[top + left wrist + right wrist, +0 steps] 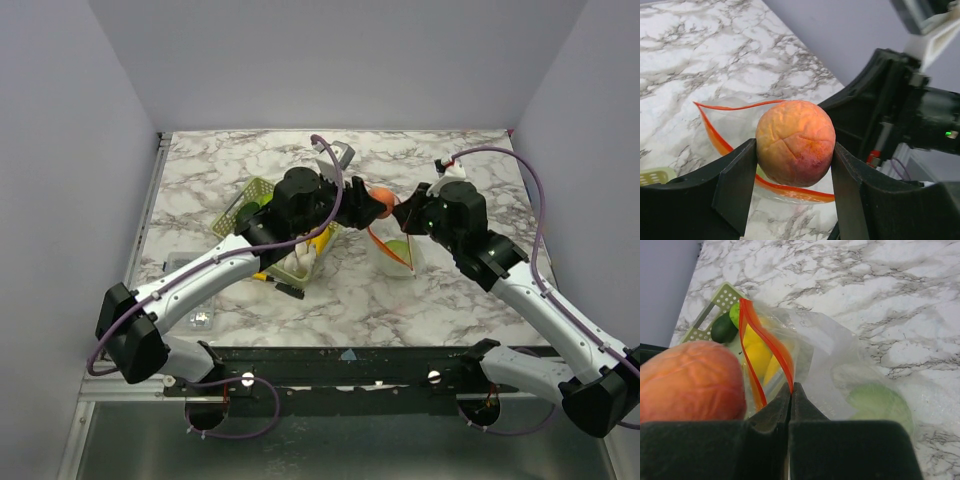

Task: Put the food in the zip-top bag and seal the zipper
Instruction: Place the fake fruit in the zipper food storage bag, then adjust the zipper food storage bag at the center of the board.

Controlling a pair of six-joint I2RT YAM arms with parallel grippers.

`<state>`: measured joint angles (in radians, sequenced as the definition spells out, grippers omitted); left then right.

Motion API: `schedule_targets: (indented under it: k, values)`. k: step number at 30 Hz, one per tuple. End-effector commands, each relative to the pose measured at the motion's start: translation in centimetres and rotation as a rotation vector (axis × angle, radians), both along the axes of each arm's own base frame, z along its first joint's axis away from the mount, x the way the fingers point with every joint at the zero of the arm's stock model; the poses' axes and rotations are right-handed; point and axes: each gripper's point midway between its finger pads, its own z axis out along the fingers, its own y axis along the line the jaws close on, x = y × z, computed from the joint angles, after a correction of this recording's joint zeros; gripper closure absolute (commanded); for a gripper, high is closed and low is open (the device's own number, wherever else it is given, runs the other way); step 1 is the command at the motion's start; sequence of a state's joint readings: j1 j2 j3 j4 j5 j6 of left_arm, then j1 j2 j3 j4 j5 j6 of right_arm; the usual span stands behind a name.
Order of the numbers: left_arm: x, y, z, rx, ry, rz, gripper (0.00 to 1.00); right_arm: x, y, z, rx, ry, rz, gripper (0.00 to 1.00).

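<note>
Above bag (832,347), left tool (795,167) clamps orange fruit (796,140); right tool (791,390) pinches zipper (766,347); basket (722,296) beside.

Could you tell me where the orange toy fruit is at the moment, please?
In the left wrist view the orange toy fruit sits clamped in the left gripper, right by the open zip-top bag, whose rim the right gripper pinches.

A round orange-red toy fruit (796,135) sits squeezed between the two fingers of the left gripper (794,162). Just past it is the clear soft bag (840,355), its mouth open. The right gripper (790,392) pinches the bag's orange-red zipper strip (767,345). A light green piece (880,402) lies inside the bag, close to the right gripper. Yellow pieces (758,357) and a dark green piece (723,328) show farther off, beyond the strip.
</note>
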<state>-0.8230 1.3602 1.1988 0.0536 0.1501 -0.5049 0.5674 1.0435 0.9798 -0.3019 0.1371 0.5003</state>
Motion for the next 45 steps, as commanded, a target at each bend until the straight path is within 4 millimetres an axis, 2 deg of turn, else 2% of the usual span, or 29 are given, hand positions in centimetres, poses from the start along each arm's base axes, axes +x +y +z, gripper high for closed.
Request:
schedule_targets:
  k: [1,4,8,9,12,14,21,27,33,36,38,45]
  values:
    - [1.9,-0.2,-2.7,0.085,0.022,0.064,1.0,-0.2,0.1,2.5,0.064,-0.033,-0.007,0.99]
    - [2.5,-0.8,-4.2,0.13,0.062,0.067,1.0,-0.3,0.3,3.1,0.084,-0.044,-0.001,0.99]
    - [3.2,-1.2,-5.1,0.177,0.104,0.085,1.0,-0.3,0.4,2.9,0.085,-0.038,0.005,0.99]
    - [3.4,-1.2,-5.1,0.184,0.113,0.092,0.93,-0.2,0.5,2.9,0.086,-0.038,0.005,0.99]
    - [3.4,-1.2,-5.1,0.196,0.122,0.095,0.51,-0.2,0.5,2.5,0.081,-0.03,0.006,0.99]
    - [3.4,-0.8,-5.1,0.205,0.133,0.113,0.34,-0.3,0.5,2.4,0.081,-0.027,0.005,0.99]
    - [2.9,0.1,-4.7,0.249,0.159,0.126,0.15,-0.2,0.2,2.2,0.071,-0.029,-0.008,0.99]
    - [1.9,1.1,-2.9,0.233,0.138,0.118,0.11,-0.3,-0.1,1.6,0.057,-0.018,-0.016,0.99]
    - [0.8,3.0,-2.6,0.252,0.133,0.128,0.22,-0.4,-0.1,1.1,0.042,-0.008,-0.011,0.99]
    - [0.8,3.7,-3.4,0.292,0.18,0.142,0.21,-0.4,-0.3,1.0,0.033,-0.007,-0.014,0.99]
    - [1.6,4.3,-4.5,0.348,0.221,0.187,0.2,-0.5,-0.3,0.9,0.027,-0.007,-0.014,0.99]
    - [3.8,2.8,-7.4,0.471,0.282,0.198,0.16,-0.5,0.0,0.9,0.023,0.004,0.007,0.99]
